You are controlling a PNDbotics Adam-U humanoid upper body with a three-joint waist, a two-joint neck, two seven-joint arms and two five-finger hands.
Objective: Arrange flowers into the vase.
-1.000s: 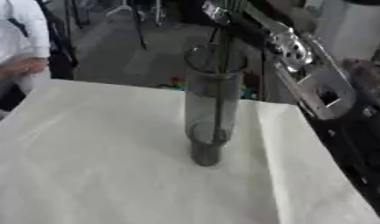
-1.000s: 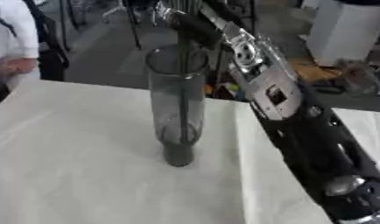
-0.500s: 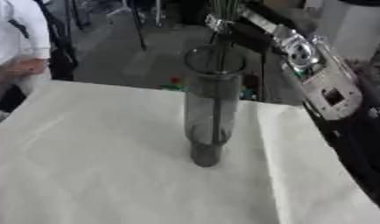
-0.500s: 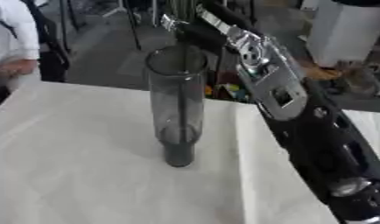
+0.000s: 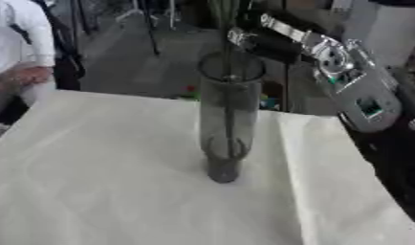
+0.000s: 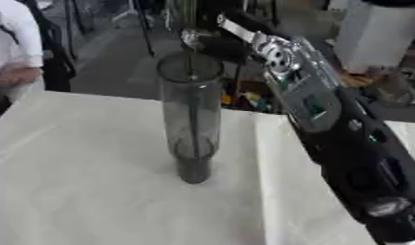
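Right eye view: the right hand [image 6: 207, 40] sits above the rim of the vase [image 6: 191, 119], at the end of a black and silver arm [image 6: 328, 124] that comes in from the lower right and crosses the right side of the picture. Whether its fingers are curled or straight cannot be told, since they blur into the dark background. Green stems [image 5: 225, 57] run down from beside the hand through the mouth of the vase and into the glass, their lower ends showing near its bottom. The vase is a tall clear cylinder with a dark base, standing upright near the middle of the tabletop [image 6: 85, 182]. A white cloth covers the tabletop, lightly creased, with a seam or fold running away from the camera just right of the vase. Beyond the far edge lies a grey floor [image 5: 136, 62] with dark chair or stand legs and small coloured items low behind the vase. At the far left a person in a white sleeve [image 5: 23, 28] stands by the table corner. The left hand is out of sight.
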